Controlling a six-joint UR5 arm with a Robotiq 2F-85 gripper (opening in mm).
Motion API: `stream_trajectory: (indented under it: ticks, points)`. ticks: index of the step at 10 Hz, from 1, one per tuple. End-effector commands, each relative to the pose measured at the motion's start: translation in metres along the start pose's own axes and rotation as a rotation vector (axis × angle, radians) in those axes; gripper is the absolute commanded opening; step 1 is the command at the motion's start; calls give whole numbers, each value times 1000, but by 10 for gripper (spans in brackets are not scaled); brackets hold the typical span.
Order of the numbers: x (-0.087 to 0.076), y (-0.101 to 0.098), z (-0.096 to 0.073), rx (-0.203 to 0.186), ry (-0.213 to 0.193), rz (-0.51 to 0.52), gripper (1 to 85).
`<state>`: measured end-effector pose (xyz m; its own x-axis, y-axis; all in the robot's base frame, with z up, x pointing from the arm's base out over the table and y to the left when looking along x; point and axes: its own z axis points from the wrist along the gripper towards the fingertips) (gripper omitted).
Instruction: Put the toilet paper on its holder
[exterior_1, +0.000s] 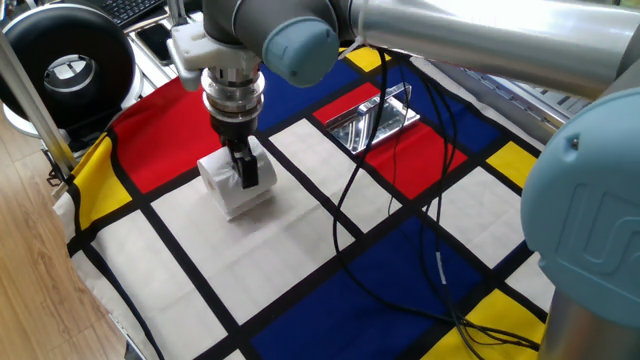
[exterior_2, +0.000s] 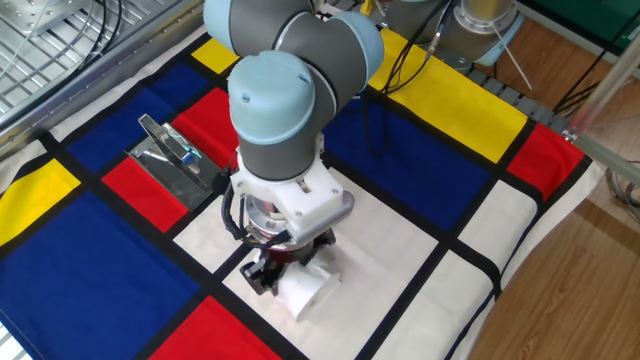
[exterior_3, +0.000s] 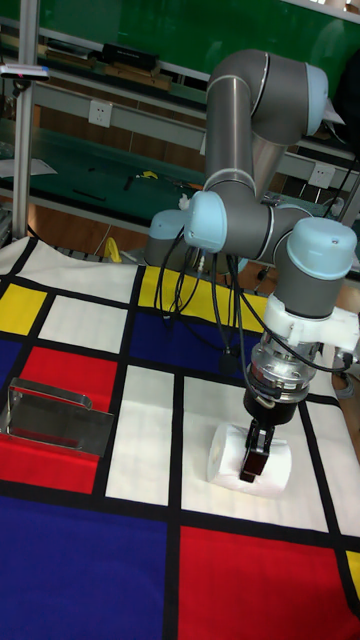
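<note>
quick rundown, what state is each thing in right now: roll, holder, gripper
toilet paper: lying on its side on a white square of the cloth, not on the holder.
holder: bare, no roll on it, resting on a red square apart from the toilet paper.
gripper: down on the toilet paper, fingers against the roll; it is shut on it.

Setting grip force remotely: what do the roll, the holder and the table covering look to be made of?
The toilet paper: soft white tissue, matte; it looks dented around the gripper, so it seems to give. The holder: polished metal, likely chrome, with mirror-like reflections. The cloth: probably fabric, printed in red, blue, yellow and white blocks, with its edge draping over the table.
</note>
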<state>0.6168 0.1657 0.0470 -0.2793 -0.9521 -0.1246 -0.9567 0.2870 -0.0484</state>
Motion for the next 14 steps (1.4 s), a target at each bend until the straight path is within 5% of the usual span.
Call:
stream_trajectory:
  ticks: [1, 4, 14]
  points:
    - [1, -3, -10, -19, -20, 42, 13]
    - [8, -7, -21, 10, 49, 79, 13]
    - [45, -15, -55, 35, 125, 82, 13]
